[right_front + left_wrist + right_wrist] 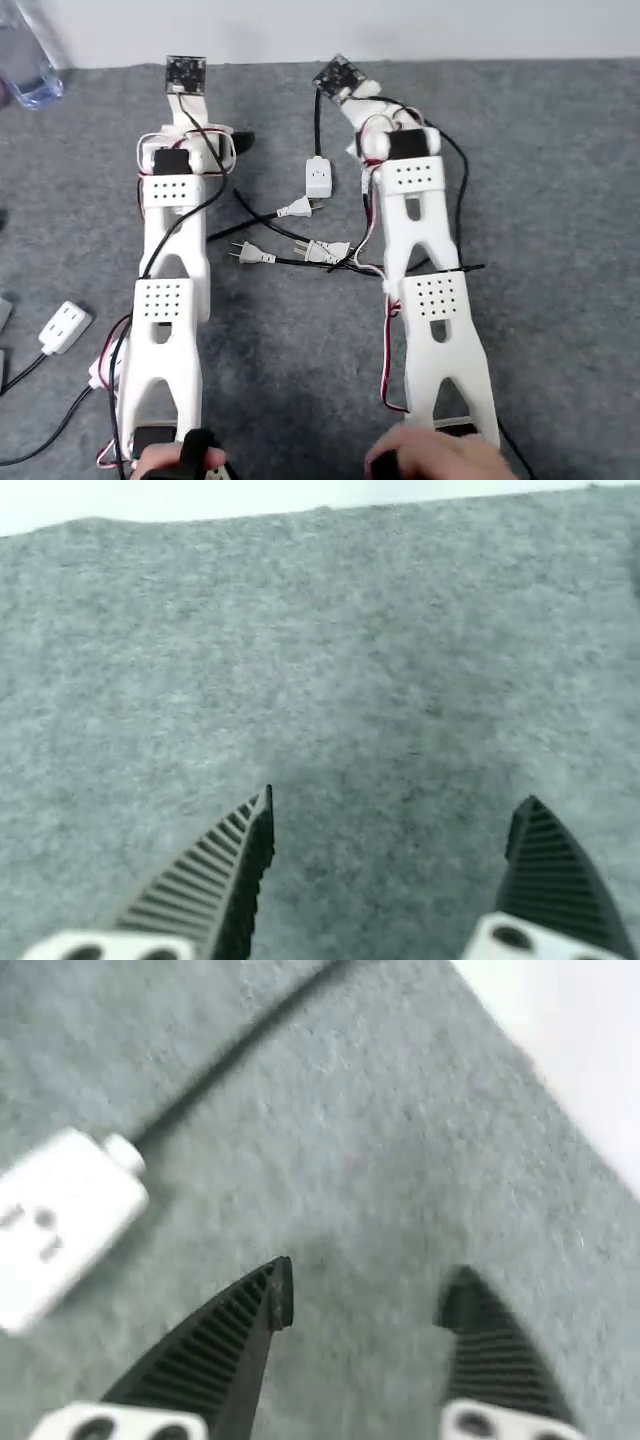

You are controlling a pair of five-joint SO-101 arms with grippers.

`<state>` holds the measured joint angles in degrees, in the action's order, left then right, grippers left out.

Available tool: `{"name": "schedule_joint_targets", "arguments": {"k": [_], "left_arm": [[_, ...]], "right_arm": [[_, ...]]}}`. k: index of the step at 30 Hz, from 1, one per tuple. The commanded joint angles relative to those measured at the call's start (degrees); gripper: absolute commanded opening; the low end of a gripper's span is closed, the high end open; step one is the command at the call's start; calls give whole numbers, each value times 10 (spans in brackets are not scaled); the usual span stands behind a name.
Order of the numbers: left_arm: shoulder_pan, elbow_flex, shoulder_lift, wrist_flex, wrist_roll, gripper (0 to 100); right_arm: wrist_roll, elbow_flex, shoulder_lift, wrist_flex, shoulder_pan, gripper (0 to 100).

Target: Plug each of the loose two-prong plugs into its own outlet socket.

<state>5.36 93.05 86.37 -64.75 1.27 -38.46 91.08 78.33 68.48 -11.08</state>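
desk (560, 200): grey felt surface under both arms.
bottle (25, 60): clear plastic, at the far-left back corner of the desk.
left outlet (65, 327): white socket block lying left of the left arm, a black cord trailing from it; nothing plugged in, well apart from the plugs.
left gripper (398, 800): wide open, nothing between its fingers, bare felt beneath.
first plug (254, 254): white, loose on the felt between the arms, prongs pointing toward the left arm.
second plug (295, 208): white, loose between the arms, its black cord running back toward the left arm.
middle outlet (318, 178): white socket block between the arms, black cord leading toward the far edge; sockets unfilled, the second plug near it but apart.
third plug (325, 250): white, loose, just beside the right arm among crossing black cords.
right gripper (372, 1270): parted, gripping nothing, over the felt near the middle outlet.
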Motion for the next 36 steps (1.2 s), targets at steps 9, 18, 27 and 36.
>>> {"name": "schedule_joint_targets", "arguments": {"k": [9, 18, 27, 36], "left_arm": [[-4, 32, -98, -176, 81, 352], [49, 32, -121, -246, 96, 352], [69, 31, -120, -244, 166, 352], [70, 31, -91, -208, 166, 352]], "right_arm": [[-35, 6, 51, -94, -15, 8], [-32, 4, 53, -53, -15, 8], [8, -7, 69, -70, -17, 8], [6, -4, 68, -65, -15, 8]]}}
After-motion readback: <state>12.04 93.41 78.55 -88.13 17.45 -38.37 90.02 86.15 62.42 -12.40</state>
